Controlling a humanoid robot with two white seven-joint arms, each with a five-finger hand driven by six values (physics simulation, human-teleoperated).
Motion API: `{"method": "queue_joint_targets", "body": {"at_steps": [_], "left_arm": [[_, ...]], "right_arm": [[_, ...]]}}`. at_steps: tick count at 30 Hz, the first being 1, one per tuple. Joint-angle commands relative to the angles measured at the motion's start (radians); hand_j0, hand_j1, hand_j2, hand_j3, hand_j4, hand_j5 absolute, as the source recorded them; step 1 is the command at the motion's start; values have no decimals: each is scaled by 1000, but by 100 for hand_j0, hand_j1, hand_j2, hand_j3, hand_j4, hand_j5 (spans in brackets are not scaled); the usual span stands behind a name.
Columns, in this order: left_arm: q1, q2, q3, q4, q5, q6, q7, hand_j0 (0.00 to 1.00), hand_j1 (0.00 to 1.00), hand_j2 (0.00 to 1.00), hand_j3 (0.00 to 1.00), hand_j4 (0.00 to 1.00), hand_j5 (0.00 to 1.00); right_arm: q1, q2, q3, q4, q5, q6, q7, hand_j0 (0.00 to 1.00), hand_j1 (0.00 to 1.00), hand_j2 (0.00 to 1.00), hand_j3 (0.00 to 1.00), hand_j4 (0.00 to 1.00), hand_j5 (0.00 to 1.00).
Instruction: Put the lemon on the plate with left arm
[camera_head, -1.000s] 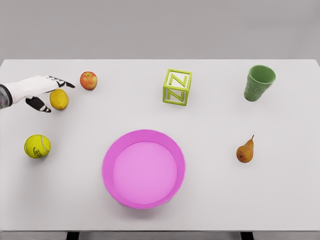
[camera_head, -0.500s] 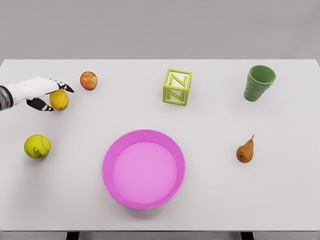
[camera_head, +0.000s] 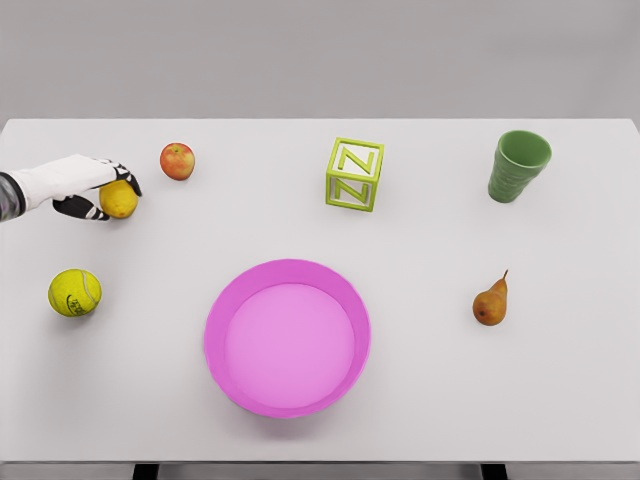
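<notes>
Lemon (camera_head: 119, 200) on white table (camera_head: 420, 400)

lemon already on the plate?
No. The lemon sits on the table at far left inside the left hand, well away from the pink plate.

White rectangular table (camera_head: 420, 420). Far edge: red apple (camera_head: 177, 160), green letter block (camera_head: 355, 174), green ribbed cup (camera_head: 518, 165). Left edge: yellow lemon (camera_head: 120, 199), yellow tennis ball (camera_head: 75, 292). Near centre: pink round plate (camera_head: 287, 337). Right: brown pear (camera_head: 490, 301).

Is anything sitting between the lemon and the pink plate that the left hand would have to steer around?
Nothing visible. The left hand is closed around the lemon, and the table between it and the plate is bare; the apple and tennis ball sit off that line.
</notes>
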Motion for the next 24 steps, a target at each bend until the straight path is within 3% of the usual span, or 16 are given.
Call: {"method": "queue_joint_targets", "body": {"at_steps": [1,7,14,18,24], "left_arm": [[0,3,3,-4,7,2,2,55,55,55,55,55,55],[0,6,14,-17,16,2,3,55,55,55,55,55,55],[8,9,17,-116,33,2,3,53,53,53,53,53,53],[9,21,28,-134,43,2,6,53,53,53,53,53,53],[72,58,29,-247,121,2,6,53,53,53,53,53,53]], "right_arm": [[0,0,0,-1,0,0,0,100,100,100,100,100,100],[0,0,0,-1,0,0,0,100,100,100,100,100,100],[0,0,0,1,0,0,0,100,100,100,100,100,100],[0,0,0,1,0,0,0,100,100,100,100,100,100],[0,0,0,1,0,0,0,100,100,100,100,100,100]]}}
